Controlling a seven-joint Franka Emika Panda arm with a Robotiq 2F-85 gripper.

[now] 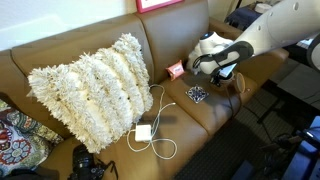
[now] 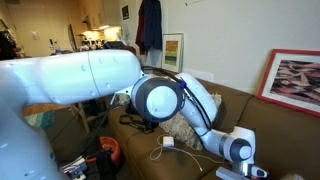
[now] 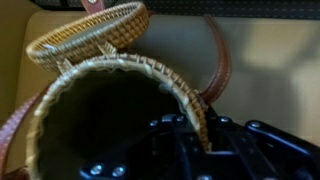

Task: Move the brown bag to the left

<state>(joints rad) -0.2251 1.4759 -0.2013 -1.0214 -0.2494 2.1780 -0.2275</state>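
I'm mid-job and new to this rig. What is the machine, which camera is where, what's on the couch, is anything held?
That white machine is a single robot arm with a two-fingered gripper. Two pictures come from cameras standing in the room; the third looks out from the wrist. On the brown couch lie a shaggy white pillow, a white charger and a small blue-patterned square. The wrist view shows the gripper shut on the rim of the woven brown bag.

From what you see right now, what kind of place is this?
Probably a living room in a home: there is a brown leather sofa, a shaggy cream cushion lying on it, and a framed picture on the wall.
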